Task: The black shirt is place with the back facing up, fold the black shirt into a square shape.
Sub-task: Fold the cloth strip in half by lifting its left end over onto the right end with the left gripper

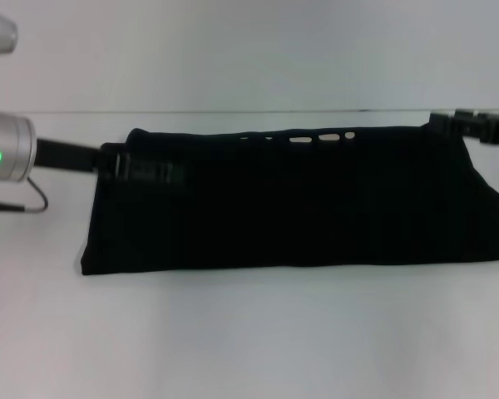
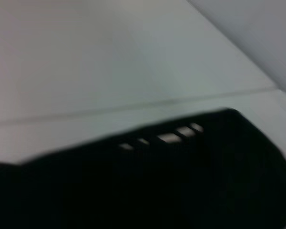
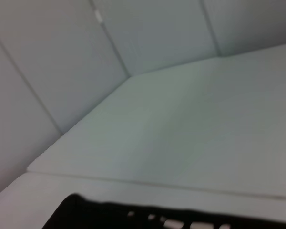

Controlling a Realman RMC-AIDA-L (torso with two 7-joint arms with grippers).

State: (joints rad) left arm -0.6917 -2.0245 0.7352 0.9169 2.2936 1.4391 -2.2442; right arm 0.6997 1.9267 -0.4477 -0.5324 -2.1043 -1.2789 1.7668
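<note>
The black shirt (image 1: 299, 204) lies on the white table (image 1: 249, 332) as a wide folded band. Whitish lettering (image 1: 320, 137) peeks out along its far edge. The shirt also shows in the left wrist view (image 2: 157, 186) and at the edge of the right wrist view (image 3: 133, 217). My left gripper (image 1: 145, 169) is at the shirt's far left corner, black against the black cloth. My right gripper (image 1: 449, 125) is at the shirt's far right corner.
The left arm's silver wrist (image 1: 8, 150) with a green light reaches in from the left, with a thin cable (image 1: 29, 199) below it. A pale wall (image 1: 249, 50) stands behind the table. White table surface runs along the front.
</note>
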